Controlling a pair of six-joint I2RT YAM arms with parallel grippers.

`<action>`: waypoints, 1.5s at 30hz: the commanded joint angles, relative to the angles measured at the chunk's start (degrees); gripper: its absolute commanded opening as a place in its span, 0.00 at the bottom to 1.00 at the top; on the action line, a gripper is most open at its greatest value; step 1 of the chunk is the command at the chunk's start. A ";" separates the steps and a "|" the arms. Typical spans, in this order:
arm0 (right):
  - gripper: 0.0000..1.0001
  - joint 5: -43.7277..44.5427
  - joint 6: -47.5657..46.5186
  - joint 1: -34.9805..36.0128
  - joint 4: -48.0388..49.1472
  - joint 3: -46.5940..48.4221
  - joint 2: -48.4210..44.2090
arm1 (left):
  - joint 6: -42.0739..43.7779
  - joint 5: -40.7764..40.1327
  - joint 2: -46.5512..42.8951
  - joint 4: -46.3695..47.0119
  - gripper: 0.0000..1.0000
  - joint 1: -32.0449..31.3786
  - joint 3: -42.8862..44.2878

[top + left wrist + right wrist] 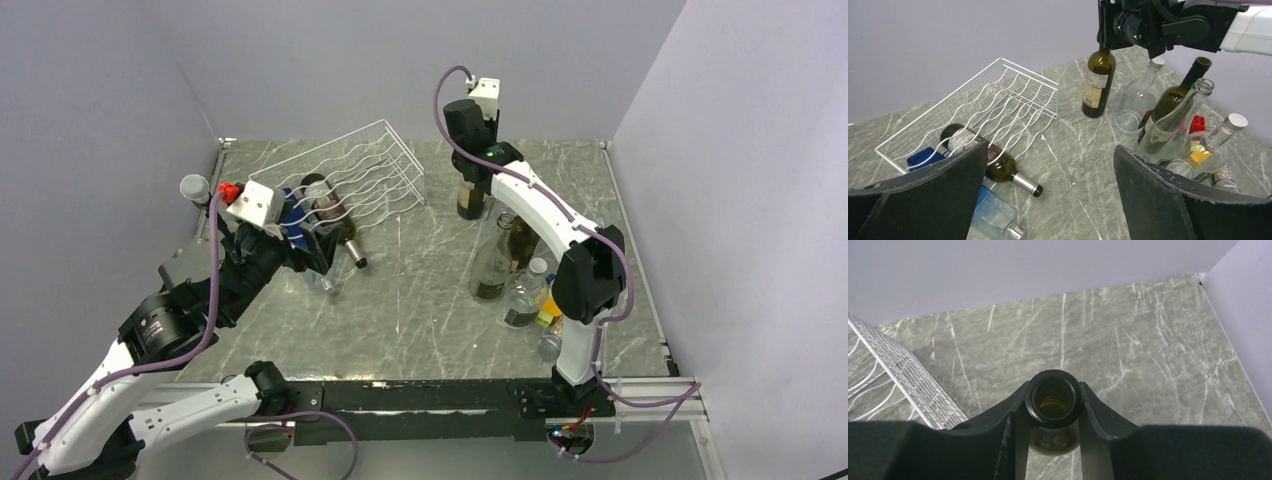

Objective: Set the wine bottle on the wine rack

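The right gripper [1053, 402] is clenched on the neck of the wine bottle [1098, 85], which stands upright, mouth up, near the far edge of the table [420, 300] just right of the wine rack [370, 165]; only the right wrist view looks down its open mouth, while the left gripper [1050, 150] gapes wide.
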 commanded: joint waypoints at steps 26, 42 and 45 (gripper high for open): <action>0.00 -20.69 1.26 22.75 -13.23 -4.21 -27.46 | -1.87 1.40 -4.79 11.19 0.99 -0.19 -13.75; 0.00 -41.16 5.71 24.34 -11.71 -11.70 -39.82 | -9.59 30.02 -3.54 22.20 0.99 -0.22 -25.41; 0.00 -42.26 6.68 24.30 -11.61 -12.00 -41.01 | -11.17 32.53 -3.45 23.66 0.99 -0.22 -28.61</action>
